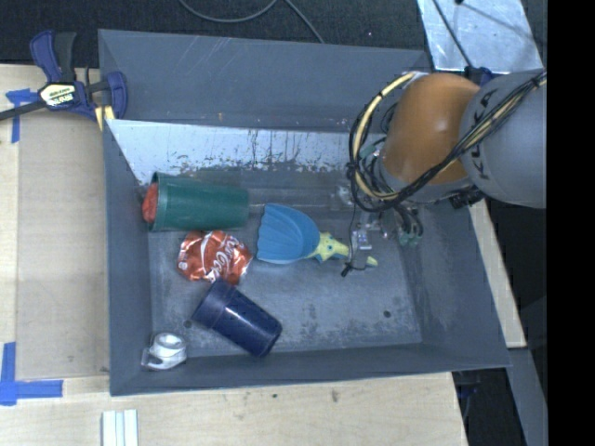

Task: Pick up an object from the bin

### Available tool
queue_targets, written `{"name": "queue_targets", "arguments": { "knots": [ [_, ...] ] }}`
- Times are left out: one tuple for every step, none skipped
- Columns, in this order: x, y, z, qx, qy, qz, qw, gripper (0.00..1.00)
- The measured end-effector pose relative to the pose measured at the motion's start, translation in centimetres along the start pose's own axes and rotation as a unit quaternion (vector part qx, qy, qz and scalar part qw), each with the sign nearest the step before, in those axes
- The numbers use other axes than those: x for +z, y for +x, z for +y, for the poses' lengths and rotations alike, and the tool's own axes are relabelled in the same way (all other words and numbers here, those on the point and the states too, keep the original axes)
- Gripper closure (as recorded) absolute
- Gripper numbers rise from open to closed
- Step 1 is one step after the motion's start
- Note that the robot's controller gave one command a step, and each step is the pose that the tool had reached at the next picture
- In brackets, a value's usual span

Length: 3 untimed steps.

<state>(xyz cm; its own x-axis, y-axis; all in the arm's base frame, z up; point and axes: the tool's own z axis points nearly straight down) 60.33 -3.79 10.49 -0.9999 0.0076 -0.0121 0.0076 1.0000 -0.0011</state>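
My gripper (357, 254) hangs low in the right middle of the bin, its fingertips right at a small yellow and green toy (332, 247). The toy lies against the right end of a blue scoop-shaped piece (286, 234). I cannot see whether the fingers are round the toy or just beside it.
A dark green cylinder with a red end (195, 203) lies at the back left. In front of it are a crushed red can (215, 257), a dark blue cup on its side (236, 320) and a small silver piece (167, 349) in the front left corner.
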Motion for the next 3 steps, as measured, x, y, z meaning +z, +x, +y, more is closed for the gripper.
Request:
{"name": "queue_targets", "arguments": {
  "knots": [
    [3.2,1.1,1.4,0.019,0.0,0.0024,0.9998,0.0],
    [3.4,-0.1,3.0,-0.014,0.0,-0.0028,0.9999,1.0],
    [3.4,-0.1,3.0,-0.014,0.0,-0.0028,0.9999,1.0]
  ]
}}
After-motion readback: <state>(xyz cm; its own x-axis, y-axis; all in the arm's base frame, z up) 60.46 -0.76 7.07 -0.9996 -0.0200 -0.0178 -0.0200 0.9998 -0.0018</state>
